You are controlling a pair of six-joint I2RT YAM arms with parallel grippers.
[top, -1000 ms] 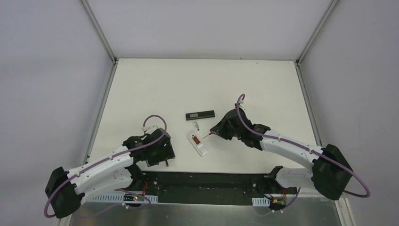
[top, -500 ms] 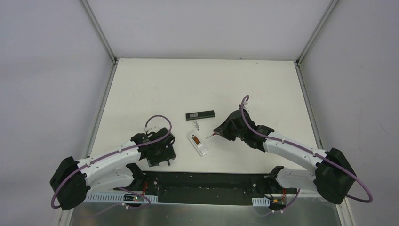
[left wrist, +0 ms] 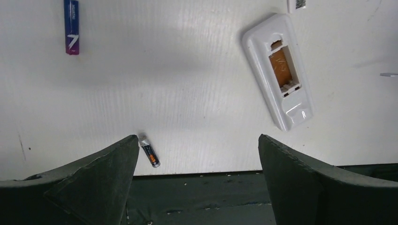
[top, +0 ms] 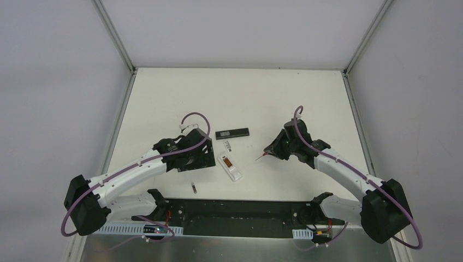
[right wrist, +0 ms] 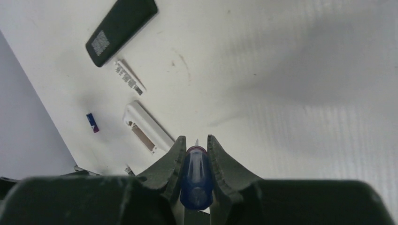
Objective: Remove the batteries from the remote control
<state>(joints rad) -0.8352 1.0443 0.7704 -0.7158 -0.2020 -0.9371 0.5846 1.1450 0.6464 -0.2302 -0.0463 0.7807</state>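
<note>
The white remote (top: 230,167) lies face down with its compartment open and empty, its orange-brown (left wrist: 281,68) inside showing. A dark battery (top: 193,188) with an orange band lies loose near the table's front edge and also shows in the left wrist view (left wrist: 150,154). A blue battery (left wrist: 71,26) lies further left. My left gripper (top: 197,159) is open and empty, hovering just left of the white remote (left wrist: 278,77). My right gripper (top: 271,151) is shut on the blue-handled screwdriver (right wrist: 196,176), held right of the remote with its tip (top: 258,158) off it.
A black remote (top: 232,133) lies behind the white one, with the small white battery cover (top: 227,146) between them. The table's front edge (left wrist: 206,174) and the dark base rail run just below my left fingers (left wrist: 112,159).
My left gripper has moved from the front edge up toward the white remote, leaving the dark battery on the table. My right gripper has pulled the screwdriver away to the right.
</note>
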